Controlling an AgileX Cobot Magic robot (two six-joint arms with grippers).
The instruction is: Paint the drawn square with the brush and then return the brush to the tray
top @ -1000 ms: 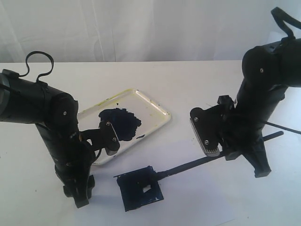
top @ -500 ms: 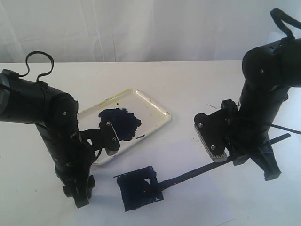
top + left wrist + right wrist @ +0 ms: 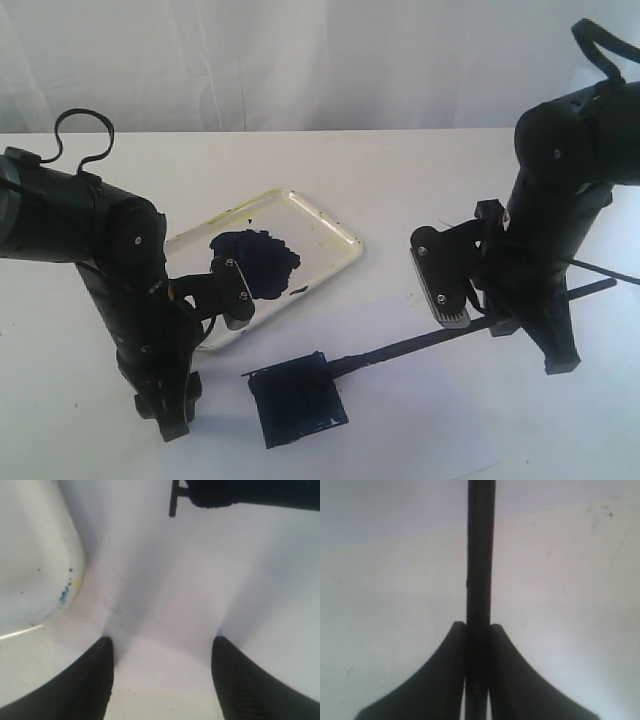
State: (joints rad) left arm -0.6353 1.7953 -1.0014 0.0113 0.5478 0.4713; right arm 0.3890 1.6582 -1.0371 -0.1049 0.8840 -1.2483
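Observation:
The drawn square (image 3: 297,400) lies on the white paper near the front, its inside filled dark blue-black. The brush (image 3: 410,346) slants from the square's right corner up to the right, its tip resting at the square's edge. My right gripper (image 3: 503,322) is shut on the brush's handle part; in the right wrist view the fingers (image 3: 479,627) clamp the black shaft (image 3: 481,555). The tray (image 3: 335,232) sits behind the square with a dark paint blob (image 3: 255,262). My left gripper (image 3: 166,412) hangs open and holds nothing, its fingers (image 3: 162,642) beside the tray's corner (image 3: 45,565).
The left arm's black links (image 3: 120,250) stand over the tray's left end. A white curtain (image 3: 300,60) closes the back. The right arm's body (image 3: 560,190) rises at the right, above the brush's handle end.
The right gripper moved the brush slightly over the square. The small white gap inside the square is now covered with paint. The left arm has not moved.

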